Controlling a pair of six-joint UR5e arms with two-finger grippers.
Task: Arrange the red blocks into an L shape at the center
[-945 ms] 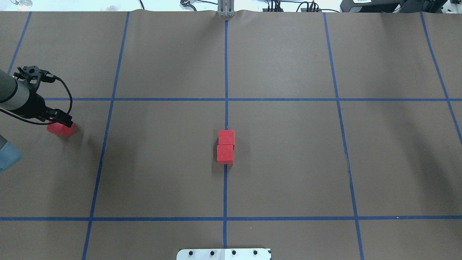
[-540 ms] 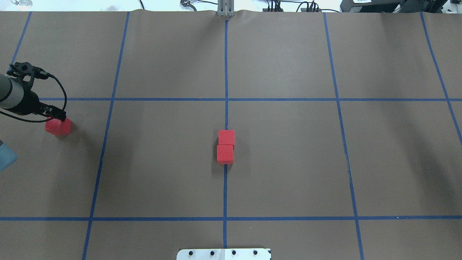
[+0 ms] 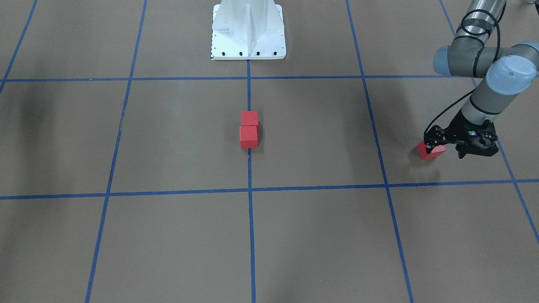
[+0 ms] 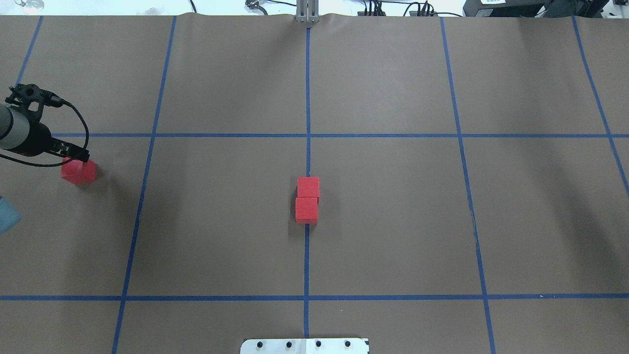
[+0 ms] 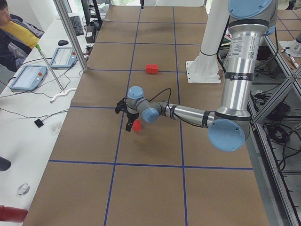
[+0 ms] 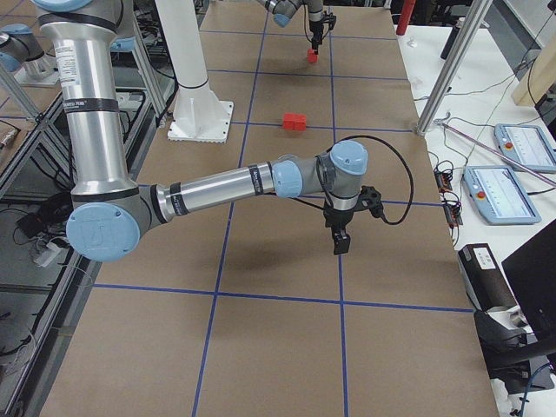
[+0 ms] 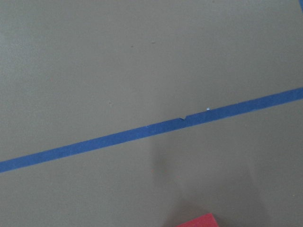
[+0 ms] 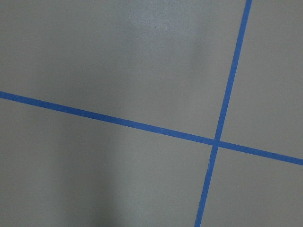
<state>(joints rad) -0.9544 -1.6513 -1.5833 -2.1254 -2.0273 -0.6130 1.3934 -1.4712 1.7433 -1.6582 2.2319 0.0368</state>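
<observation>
At center (image 4: pixel 306 162) two red blocks (image 4: pixel 307 200) touch; third block (image 4: pixel 77 172) well apart.

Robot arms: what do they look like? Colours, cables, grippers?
The left arm and right arm are silver-grey tubes with light blue joint caps and black bands. The left gripper and right gripper are black, and a thin black cable loops out from each wrist.

Overhead and front cameras face each other, sharing the center (image 4: pixel 306 157).
</observation>
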